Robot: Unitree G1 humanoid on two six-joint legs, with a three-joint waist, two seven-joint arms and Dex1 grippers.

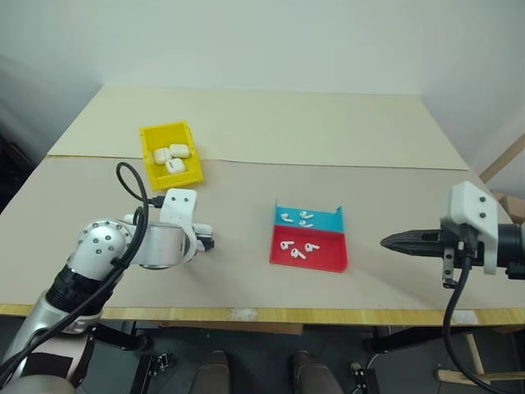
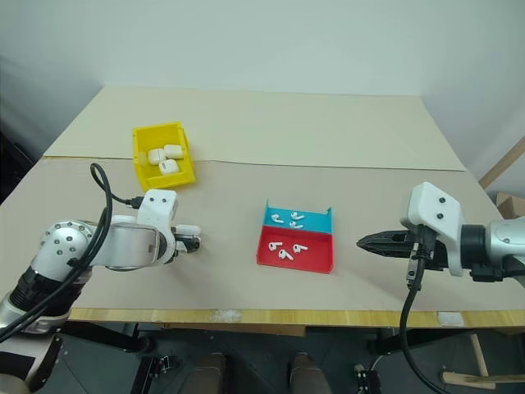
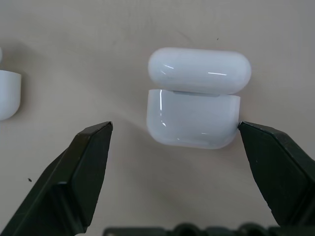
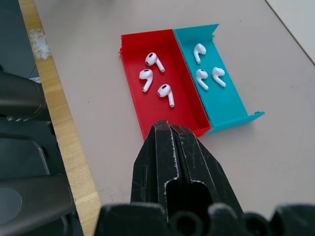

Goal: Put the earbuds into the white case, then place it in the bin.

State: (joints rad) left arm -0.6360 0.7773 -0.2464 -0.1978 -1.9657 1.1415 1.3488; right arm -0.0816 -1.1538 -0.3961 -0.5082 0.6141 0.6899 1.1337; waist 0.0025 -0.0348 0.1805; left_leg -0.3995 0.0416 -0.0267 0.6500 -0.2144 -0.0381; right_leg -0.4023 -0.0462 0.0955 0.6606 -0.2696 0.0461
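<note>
Case, white (image 3: 193,105), lid ajar, lying on tabletop (image 1: 328,123) at lower left of the head view, between the spread fingers of the left tool (image 3: 177,142) (one fingertip at its side, nothing gripped). Right tool (image 4: 172,132), shut and empty, points toward earbuds (image 4: 156,81).

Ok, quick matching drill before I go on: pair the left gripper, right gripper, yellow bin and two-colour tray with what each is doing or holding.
Things:
1. left gripper
2. right gripper
3. yellow bin
4. red-and-blue tray

States:
A. holds loose earbuds, three in each half
B. open, fingers either side of an open-lidded white case on the table
C. shut, empty, pointing toward the tray
D. holds three closed cases

Pairs: 1-B, 2-C, 3-D, 4-A
</note>
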